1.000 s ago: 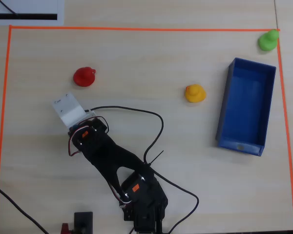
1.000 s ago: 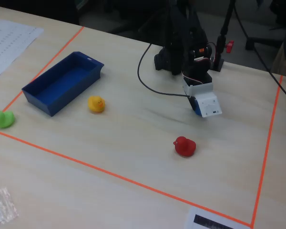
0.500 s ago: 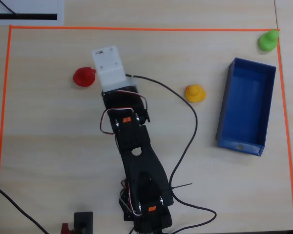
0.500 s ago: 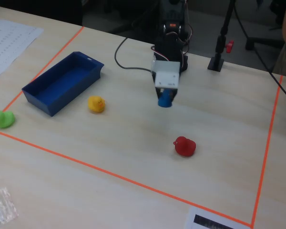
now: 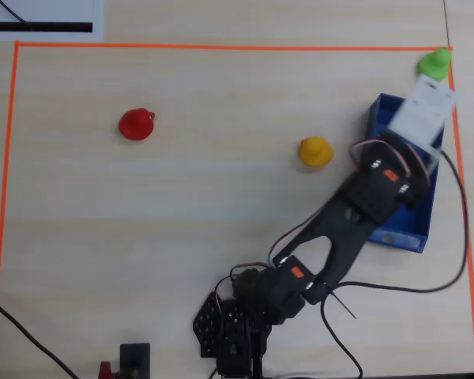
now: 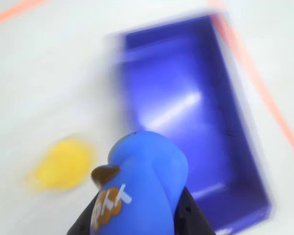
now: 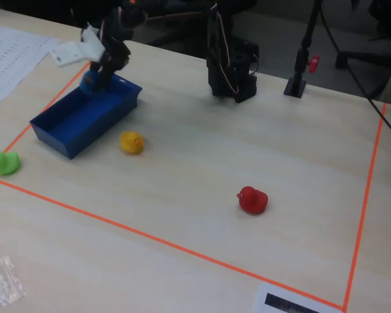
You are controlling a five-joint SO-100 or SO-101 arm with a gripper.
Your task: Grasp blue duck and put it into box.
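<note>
The blue duck (image 6: 147, 186) fills the bottom of the wrist view, held between the black fingers (image 6: 186, 215) of my gripper (image 6: 137, 220). In the fixed view the duck (image 7: 89, 81) hangs just above the far end of the blue box (image 7: 72, 134), with my gripper (image 7: 94, 77) shut on it. In the overhead view the box (image 5: 415, 229) lies at the right edge, partly under the arm, and the duck is hidden by the white wrist part (image 5: 421, 110). The wrist view shows the box's open inside (image 6: 186, 107) below and ahead, blurred.
A yellow duck (image 5: 315, 151) sits left of the box, also seen in the fixed view (image 7: 131, 142) and the wrist view (image 6: 63, 164). A red duck (image 5: 136, 124) lies far left. A green duck (image 5: 436, 63) sits beyond the box on the orange tape border (image 5: 221, 47).
</note>
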